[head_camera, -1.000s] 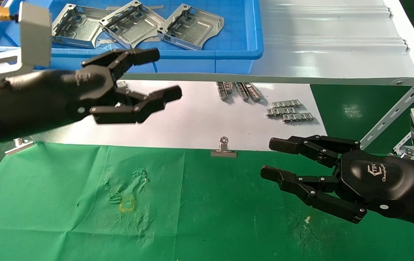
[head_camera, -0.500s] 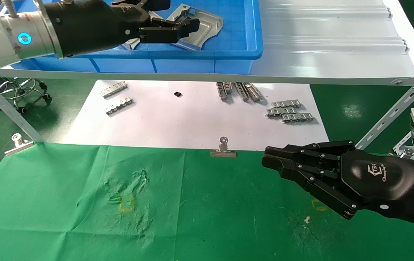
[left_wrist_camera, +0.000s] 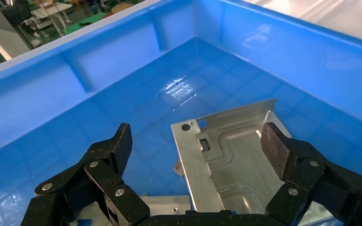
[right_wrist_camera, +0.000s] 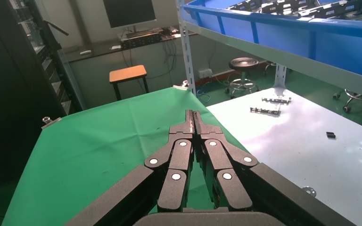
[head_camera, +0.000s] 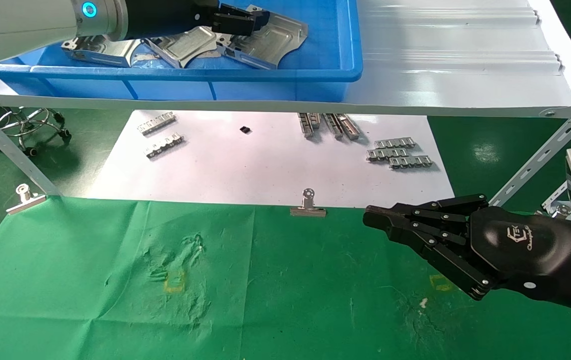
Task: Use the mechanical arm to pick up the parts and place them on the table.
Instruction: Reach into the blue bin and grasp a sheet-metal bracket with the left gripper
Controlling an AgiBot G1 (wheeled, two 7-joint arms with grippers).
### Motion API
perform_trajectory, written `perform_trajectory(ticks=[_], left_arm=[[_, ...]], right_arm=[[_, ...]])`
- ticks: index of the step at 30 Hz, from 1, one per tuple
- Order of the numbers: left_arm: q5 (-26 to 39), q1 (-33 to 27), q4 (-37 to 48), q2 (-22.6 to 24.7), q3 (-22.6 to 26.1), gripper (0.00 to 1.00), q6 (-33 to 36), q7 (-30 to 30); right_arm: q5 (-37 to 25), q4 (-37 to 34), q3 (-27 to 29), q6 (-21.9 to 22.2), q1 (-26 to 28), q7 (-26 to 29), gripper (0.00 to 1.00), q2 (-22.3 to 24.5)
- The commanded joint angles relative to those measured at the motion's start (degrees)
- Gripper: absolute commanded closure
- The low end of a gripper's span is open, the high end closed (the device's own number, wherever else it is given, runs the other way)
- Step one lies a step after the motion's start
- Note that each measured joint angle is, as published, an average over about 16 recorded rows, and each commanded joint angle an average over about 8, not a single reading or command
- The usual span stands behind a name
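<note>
Bright, even overhead light; glare streaks the white shelf (head_camera: 465,60) and the blue tray (left_wrist_camera: 179,87) floor; all frames sharp.

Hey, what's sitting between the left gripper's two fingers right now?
In the left wrist view, a part lies on the blue tray floor between the open left gripper fingers, not yet gripped.

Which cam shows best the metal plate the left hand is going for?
Left wrist view: the plate lies on the blue tray floor, between the open left hand fingers, untouched. Head view shows it partly behind that hand. Right wrist view gives only distant plate edges over the tray rim.
</note>
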Motion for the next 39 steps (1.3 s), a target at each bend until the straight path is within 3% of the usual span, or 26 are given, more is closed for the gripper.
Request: perform_trajectory(ticks=[1,3,5,39], left_arm=[[0.7,-0.7,1.6,1.1,0.5,0.82,-0.8,0.4],[1.0,-0.9,2.1,1.4,0.9,0.96,-1.0,0.2],[1.1,-0.9,2.2,1.5,1.2,1.00,-1.2,0.0],[-0.2,0.4,-0.9,1.7,6.3,1.00,-4.7,-3.6]], right_arm=[[0.0,0.0,0.0,0.0,0.0,0.0,1.00,0.0],[0.0,0.0,0.0,0.0,0.0,0.0,1.00,0.0],[0.0,0.0,0.0,0.0,0.0,0.0,1.00,0.0],[0.0,0.0,0.0,0.0,0.0,0.0,1.00,0.0]])
